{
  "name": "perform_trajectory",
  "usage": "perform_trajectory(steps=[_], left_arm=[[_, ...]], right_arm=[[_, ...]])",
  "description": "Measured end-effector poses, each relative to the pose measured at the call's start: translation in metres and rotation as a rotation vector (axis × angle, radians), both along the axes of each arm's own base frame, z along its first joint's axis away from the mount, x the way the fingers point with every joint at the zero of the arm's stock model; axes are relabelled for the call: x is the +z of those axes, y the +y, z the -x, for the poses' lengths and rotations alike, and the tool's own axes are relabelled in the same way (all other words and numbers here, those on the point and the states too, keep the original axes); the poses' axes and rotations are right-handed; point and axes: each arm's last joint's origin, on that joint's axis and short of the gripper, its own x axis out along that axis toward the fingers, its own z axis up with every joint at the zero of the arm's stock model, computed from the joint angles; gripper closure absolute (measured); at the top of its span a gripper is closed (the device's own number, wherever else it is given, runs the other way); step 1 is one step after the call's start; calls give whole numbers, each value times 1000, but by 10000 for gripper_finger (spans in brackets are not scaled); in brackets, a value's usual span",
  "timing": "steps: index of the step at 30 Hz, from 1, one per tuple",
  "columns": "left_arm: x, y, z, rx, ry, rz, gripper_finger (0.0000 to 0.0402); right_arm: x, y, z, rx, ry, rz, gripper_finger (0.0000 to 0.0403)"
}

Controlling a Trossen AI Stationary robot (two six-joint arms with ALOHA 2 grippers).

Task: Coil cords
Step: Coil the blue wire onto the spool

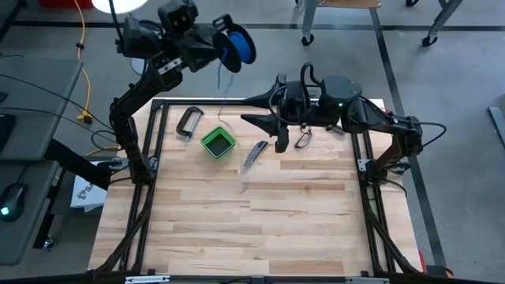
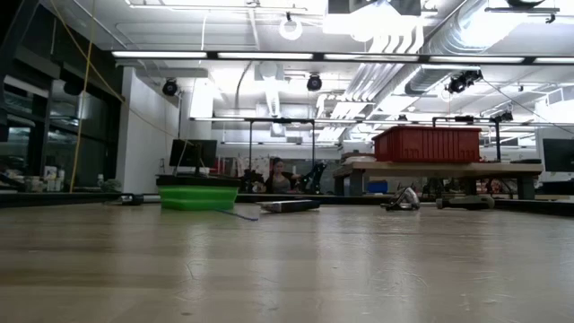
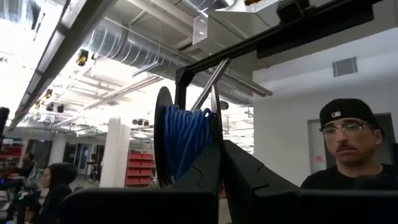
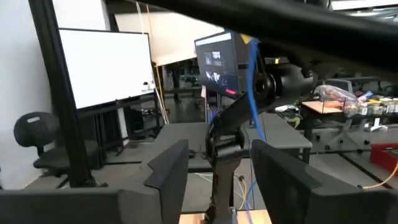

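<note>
We're mid-winding: left hand (image 1: 223,39) clamps the round dark spool wound with thin blue wire (image 1: 234,46), raised past the wooden worktop's (image 1: 260,229) far edge. Right hand (image 1: 252,120) open, empty, near the far edge. Next: regrasp the slack strand for another turn.

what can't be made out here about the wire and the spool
- Wire: string-thin in the high view; its run below the spool fades against the table, free end unseen.
- Left gripper: in the left wrist view, fingers cover the spool's lower part.
- Low view: spool and both grippers above the frame.
</note>
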Motion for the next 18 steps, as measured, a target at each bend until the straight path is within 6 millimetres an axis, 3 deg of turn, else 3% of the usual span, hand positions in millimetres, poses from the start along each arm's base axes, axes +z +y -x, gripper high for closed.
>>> perform_trajectory(steps=[7, 13, 18], left_arm=[[6, -4, 10, 7, -35, -12, 400], [6, -4, 9, 24, -44, -6, 400], [6, -4, 10, 27, -44, -3, 400]], right_arm=[[-2, -6, 0, -131, 26, -15, 250], [-4, -6, -3, -117, 27, -102, 227], [-15, -6, -16, -107, 59, -120, 207]])
